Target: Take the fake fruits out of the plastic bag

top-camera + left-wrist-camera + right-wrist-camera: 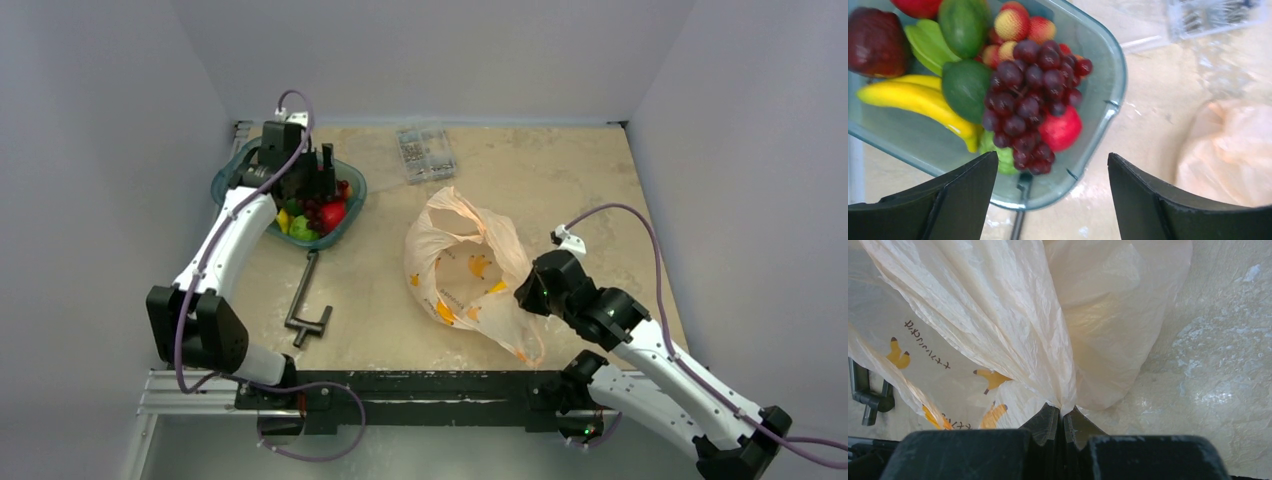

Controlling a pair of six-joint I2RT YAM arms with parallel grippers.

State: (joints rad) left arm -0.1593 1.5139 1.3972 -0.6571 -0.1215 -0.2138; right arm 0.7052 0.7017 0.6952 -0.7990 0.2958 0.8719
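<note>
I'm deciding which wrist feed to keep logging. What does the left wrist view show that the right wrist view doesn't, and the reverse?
Only the left wrist: the left gripper open above the teal tray holding fake fruits, among them the grape cluster and banana, plus the clear box of small parts.
Only the right wrist: the right gripper shut on a gathered fold of the plastic bag, and the bag's banana print.
Both: the bag and the table.
</note>
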